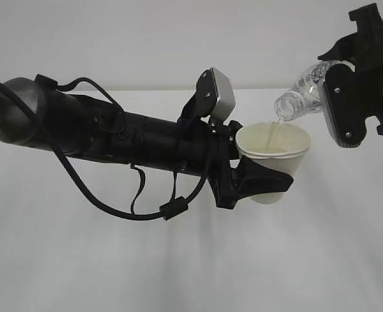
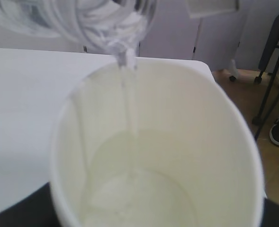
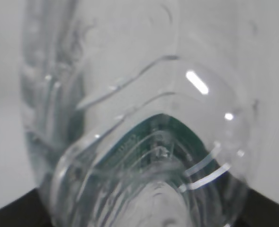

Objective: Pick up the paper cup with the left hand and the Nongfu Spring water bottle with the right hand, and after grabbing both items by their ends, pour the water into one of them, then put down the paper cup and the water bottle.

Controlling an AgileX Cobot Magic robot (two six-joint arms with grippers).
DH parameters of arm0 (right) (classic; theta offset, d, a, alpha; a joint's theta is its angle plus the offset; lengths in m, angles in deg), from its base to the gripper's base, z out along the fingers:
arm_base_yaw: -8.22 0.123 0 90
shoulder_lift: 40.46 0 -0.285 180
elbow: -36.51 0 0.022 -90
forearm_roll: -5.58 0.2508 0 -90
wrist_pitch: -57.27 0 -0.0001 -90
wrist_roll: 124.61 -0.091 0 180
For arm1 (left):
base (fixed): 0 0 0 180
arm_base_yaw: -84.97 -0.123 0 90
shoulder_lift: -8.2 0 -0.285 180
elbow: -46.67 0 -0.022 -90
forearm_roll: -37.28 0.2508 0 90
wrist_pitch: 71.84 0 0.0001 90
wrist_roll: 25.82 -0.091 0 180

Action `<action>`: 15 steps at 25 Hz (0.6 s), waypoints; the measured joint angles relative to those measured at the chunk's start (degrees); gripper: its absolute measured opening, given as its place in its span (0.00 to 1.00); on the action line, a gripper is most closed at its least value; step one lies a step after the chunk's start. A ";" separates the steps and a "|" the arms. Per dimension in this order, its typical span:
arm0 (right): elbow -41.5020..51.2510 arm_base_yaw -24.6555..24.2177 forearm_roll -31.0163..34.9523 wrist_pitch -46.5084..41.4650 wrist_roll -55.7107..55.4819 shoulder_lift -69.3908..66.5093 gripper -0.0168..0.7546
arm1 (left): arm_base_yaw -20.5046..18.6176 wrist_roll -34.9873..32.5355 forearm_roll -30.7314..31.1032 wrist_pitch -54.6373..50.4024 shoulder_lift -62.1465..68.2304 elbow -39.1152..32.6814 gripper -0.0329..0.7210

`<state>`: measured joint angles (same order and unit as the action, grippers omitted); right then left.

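While your left hand point(image 1: 259, 179) grips the white tapered paper cup point(image 1: 274, 151) and your right hand point(image 1: 347, 97) clamps the clear ribbed bottle point(image 1: 302, 97), hold its mouth over the rim so the thin stream of water point(image 2: 128, 118) lands centred.

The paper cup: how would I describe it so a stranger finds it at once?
Follow the thick black left arm to its gripper. It holds the paper cup: white, tapered, open-topped. Unlike the clear tilted bottle above, it is opaque, catching a thin water stream.

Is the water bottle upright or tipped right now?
Tipped. The water bottle slants mouth-down over the paper cup, and a thin stream of water runs from its mouth into the cup.
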<state>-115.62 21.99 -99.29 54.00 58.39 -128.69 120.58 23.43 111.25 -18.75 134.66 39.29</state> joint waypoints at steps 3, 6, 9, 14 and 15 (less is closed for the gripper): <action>0.00 0.00 0.00 0.00 0.00 0.00 0.60 | 0.00 0.00 0.00 0.00 0.00 0.00 0.62; 0.00 0.00 0.00 0.00 0.00 0.00 0.60 | 0.00 0.00 0.00 0.00 0.00 0.00 0.62; 0.00 0.00 0.00 0.00 0.00 0.00 0.60 | 0.00 0.00 0.00 0.00 0.00 0.00 0.62; 0.00 0.00 0.00 0.00 0.28 0.00 0.60 | 0.00 0.00 0.00 0.00 0.00 0.00 0.62; 0.00 0.00 0.00 0.00 0.34 0.00 0.60 | 0.00 0.00 0.00 0.00 0.00 0.00 0.62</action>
<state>-115.62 21.99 -99.29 54.00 58.72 -128.69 120.58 23.43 111.25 -18.75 134.66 39.29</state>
